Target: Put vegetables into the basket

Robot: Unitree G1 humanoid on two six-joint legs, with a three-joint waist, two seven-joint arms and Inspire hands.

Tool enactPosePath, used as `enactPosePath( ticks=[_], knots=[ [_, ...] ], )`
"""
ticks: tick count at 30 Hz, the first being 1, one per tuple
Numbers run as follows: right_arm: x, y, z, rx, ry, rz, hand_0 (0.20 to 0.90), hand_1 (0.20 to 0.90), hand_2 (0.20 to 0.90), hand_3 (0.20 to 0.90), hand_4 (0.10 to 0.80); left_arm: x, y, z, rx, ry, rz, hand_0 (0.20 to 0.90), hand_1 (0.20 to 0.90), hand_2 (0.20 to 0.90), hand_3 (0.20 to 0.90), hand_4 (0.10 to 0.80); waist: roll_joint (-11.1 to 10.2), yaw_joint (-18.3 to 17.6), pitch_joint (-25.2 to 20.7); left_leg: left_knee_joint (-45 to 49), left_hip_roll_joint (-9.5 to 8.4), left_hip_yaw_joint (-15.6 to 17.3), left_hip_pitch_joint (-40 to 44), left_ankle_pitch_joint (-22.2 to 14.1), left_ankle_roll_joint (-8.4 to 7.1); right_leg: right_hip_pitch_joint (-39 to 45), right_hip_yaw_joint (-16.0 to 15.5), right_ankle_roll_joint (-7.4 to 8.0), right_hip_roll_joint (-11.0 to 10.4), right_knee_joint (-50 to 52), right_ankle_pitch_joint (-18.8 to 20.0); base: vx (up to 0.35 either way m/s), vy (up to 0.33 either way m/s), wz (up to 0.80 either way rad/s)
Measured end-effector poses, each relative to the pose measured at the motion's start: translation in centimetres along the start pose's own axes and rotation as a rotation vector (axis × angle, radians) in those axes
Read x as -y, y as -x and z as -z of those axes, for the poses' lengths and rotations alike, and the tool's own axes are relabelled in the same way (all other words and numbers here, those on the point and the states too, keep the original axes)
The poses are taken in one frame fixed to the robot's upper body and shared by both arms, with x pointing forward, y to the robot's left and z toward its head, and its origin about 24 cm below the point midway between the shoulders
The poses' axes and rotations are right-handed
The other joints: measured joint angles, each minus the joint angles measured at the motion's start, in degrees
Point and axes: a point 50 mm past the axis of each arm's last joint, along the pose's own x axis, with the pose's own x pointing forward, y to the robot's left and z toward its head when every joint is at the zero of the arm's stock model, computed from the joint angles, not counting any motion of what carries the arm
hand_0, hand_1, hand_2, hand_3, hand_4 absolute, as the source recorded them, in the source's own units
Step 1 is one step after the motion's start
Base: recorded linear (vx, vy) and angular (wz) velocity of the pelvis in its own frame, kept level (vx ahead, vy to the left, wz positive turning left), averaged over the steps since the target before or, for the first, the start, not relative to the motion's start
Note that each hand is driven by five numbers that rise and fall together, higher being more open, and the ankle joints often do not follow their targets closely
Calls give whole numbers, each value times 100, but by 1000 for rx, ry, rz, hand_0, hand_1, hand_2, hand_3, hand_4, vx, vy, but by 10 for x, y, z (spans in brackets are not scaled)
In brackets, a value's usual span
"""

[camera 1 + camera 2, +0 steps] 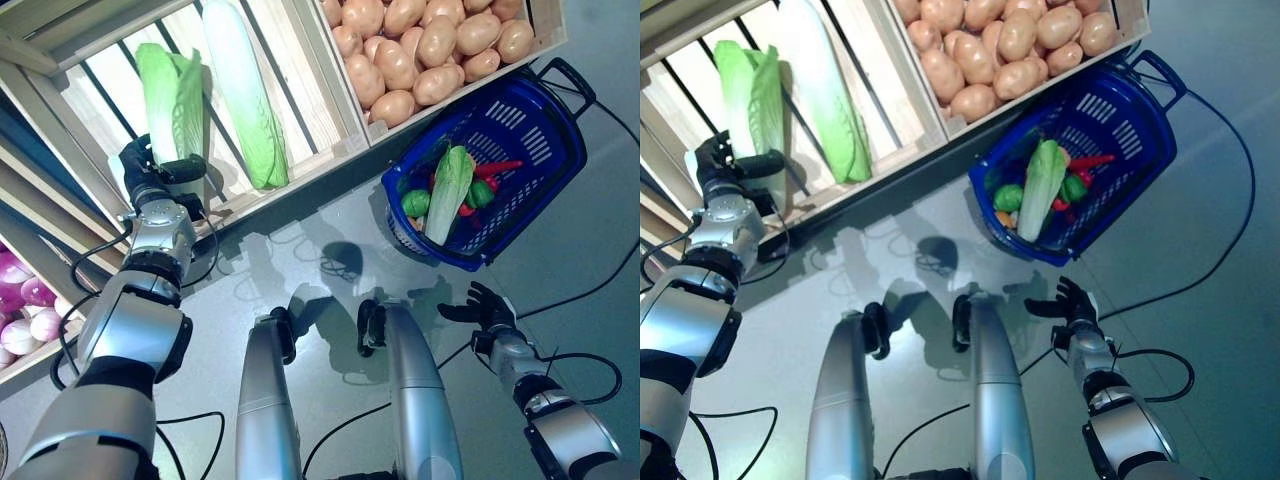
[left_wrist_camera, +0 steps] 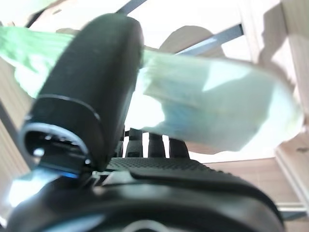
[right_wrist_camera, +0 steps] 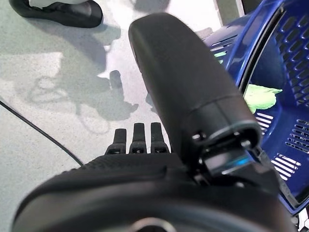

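My left hand [image 1: 150, 172] is up in the slatted wooden crate [image 1: 300, 165] at the lower end of a pale green napa cabbage [image 1: 165, 95]. Its fingers are straight beside the cabbage and its thumb [image 2: 91, 82] lies across the pale stem end [image 2: 217, 111]. The blue basket [image 1: 465, 262] stands on the grey floor at the right. In it lie another napa cabbage [image 1: 446, 195], round green vegetables [image 1: 415, 203] and a red pepper [image 1: 497, 168]. My right hand [image 1: 485, 305] is open low over the floor, just short of the basket's near rim [image 3: 285, 67].
The wooden stand [image 1: 420, 118] runs across the back and down the left side, its front edge close to the basket. The basket's black handle [image 1: 572, 75] lies folded back at the far side. Grey floor lies between stand and basket.
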Motion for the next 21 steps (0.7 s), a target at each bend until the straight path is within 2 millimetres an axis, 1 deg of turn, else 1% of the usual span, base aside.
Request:
enactPosePath(
  ticks=[2,4,6,7,9,10,14,17,19,20,21],
  knots=[
    [-1,1,1,3,-1,-6,900,900,900,900,800,-2,1,9,-29,-9,2,300,300,300,300,400,0,-10,0,-125,4,13,211,-1,-3,208,-7,-2,7,-131,18,72,23,-3],
    [-2,1,1,8,-3,-13,900,900,900,900,800,-4,3,24,-68,-22,1,300,300,300,300,400,1,-31,0,-294,14,54,507,3,-9,497,1,23,19,-300,41,67,15,-7],
    [-3,5,8,9,-5,-29,900,900,900,900,800,-6,7,44,-122,-46,5,300,300,300,300,400,2,-47,-4,-652,23,133,1049,40,-65,1007,15,77,39,-632,79,66,14,-9],
    [-4,6,9,12,-7,-37,900,900,900,900,800,-7,8,51,-139,-54,7,300,300,300,300,400,3,-59,-4,-783,17,156,1241,64,-102,1188,20,94,42,-752,89,90,10,-6],
    [-6,8,9,22,-13,-51,900,900,900,900,800,-8,11,59,-156,-61,16,300,300,300,300,400,4,-64,-9,-962,8,181,1500,76,-117,1436,18,113,43,-922,101,81,4,-3],
    [-9,11,10,35,-19,-70,900,900,900,900,800,-9,13,67,-169,-59,31,300,300,300,300,400,6,-53,-16,-1165,6,212,1728,109,-128,1645,14,128,54,-1102,134,56,4,-2],
    [-22,16,2,91,-46,-128,900,900,900,900,800,-11,18,79,-183,-54,58,300,300,300,300,400,17,-13,-38,-1838,-20,308,2388,281,-164,2249,-10,147,59,-1677,258,68,10,-4],
    [-33,25,-5,146,-107,-170,900,900,900,900,800,-10,24,85,-169,-23,99,300,300,300,300,400,37,9,-69,-2444,-98,316,3017,432,-172,2835,-46,195,38,-2140,335,72,-2,5],
    [-42,34,-12,187,-161,-219,900,900,900,900,800,-9,31,90,-156,-16,134,300,300,300,300,400,79,42,-160,-2916,-133,349,3506,561,-164,3279,-71,230,34,-2508,417,44,-27,5],
    [-47,37,-13,201,-189,-239,900,900,900,900,800,-8,35,94,-153,-15,148,300,300,300,300,400,119,55,-277,-3101,-146,354,3642,600,-158,3417,-98,244,32,-2682,433,65,-31,5],
    [-51,41,-13,213,-213,-255,900,900,900,900,800,-6,41,102,-152,-27,164,300,300,300,300,400,169,64,-397,-3347,-166,366,3827,695,-143,3583,-152,258,24,-2855,505,69,-29,6]
  ],
)
